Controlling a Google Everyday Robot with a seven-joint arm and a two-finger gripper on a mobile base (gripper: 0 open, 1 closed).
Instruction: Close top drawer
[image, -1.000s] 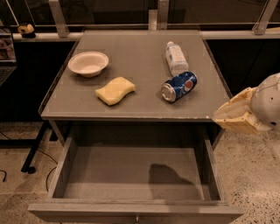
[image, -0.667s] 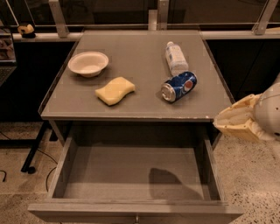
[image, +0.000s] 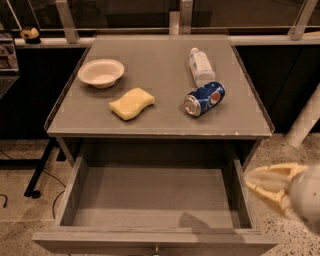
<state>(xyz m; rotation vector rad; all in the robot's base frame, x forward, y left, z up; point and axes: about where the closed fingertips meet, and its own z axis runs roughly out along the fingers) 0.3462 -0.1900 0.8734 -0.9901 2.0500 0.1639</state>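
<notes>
Top drawer (image: 150, 200) is what the gripper (image: 262, 184) must act on. The gripper hangs low at the right edge of the view, just outside the drawer's right side wall, with its cream tip pointing left toward that wall. It is clenched. From there the drawer lies to the left. It is pulled far out from under the table (image: 150, 55), its shallow grey box bare and its long axis running left to right. Its front panel lies along the bottom edge of the view, with the small knob (image: 156, 248) at mid-width. As I judge it, closing calls for a push on that panel away from the camera, so the gripper would first have to come round to the panel's near face. Farther out, the table top carries a bowl (image: 101, 73), a yellow sponge (image: 131, 103), a blue can (image: 204, 99) on its side and a bottle (image: 201, 66) lying down.
</notes>
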